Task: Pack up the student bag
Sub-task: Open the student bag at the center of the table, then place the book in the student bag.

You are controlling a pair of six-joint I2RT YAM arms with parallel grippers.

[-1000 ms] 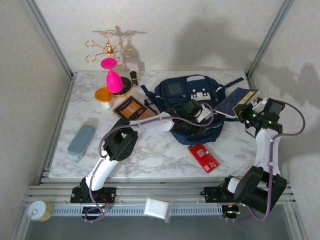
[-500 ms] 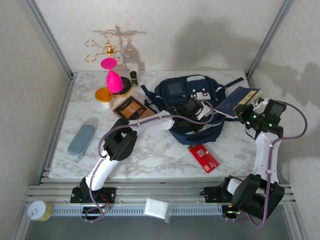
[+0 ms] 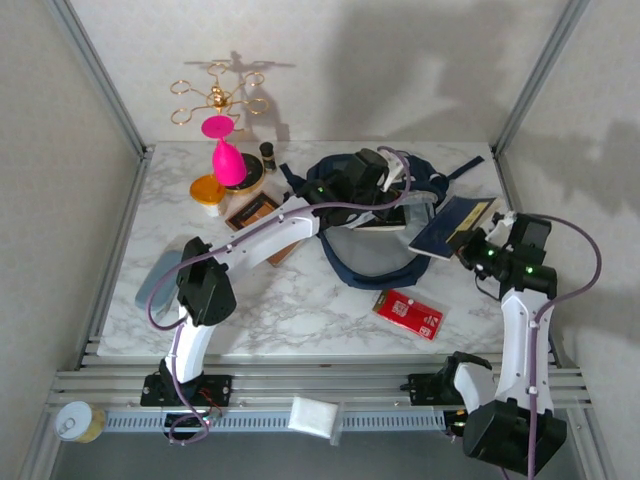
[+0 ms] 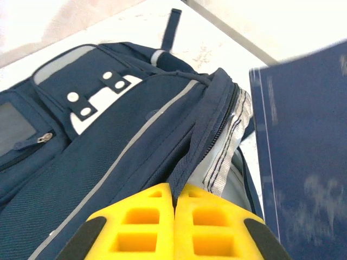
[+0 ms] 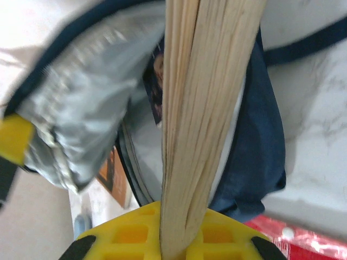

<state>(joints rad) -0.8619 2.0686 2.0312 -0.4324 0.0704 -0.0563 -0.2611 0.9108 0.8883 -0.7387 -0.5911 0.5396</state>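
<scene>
- The left gripper (image 4: 174, 189) has its yellow fingers (image 4: 135, 222) pinched together on the zippered rim of the student bag (image 4: 103, 162), at the bottom centre of the left wrist view.
- In the top view this gripper sits just above the frame's centre. The bag's rim is lifted there, and pale grey lining (image 3: 370, 256) shows inside the open mouth.
- The right gripper (image 5: 181, 212) is clamped on a book (image 5: 203, 97), its cream page edges running up the middle of the right wrist view.
- In the top view the navy book is tilted, right of centre, with its far corner at the bag's opening.
- The bag rests on the marble table (image 3: 290, 310), at upper centre.
- A red packet (image 3: 408, 314) lies below the bag, apart from it.
- A pink goblet (image 3: 226, 155) and a gold rack (image 3: 214, 96) stand at the upper left.
</scene>
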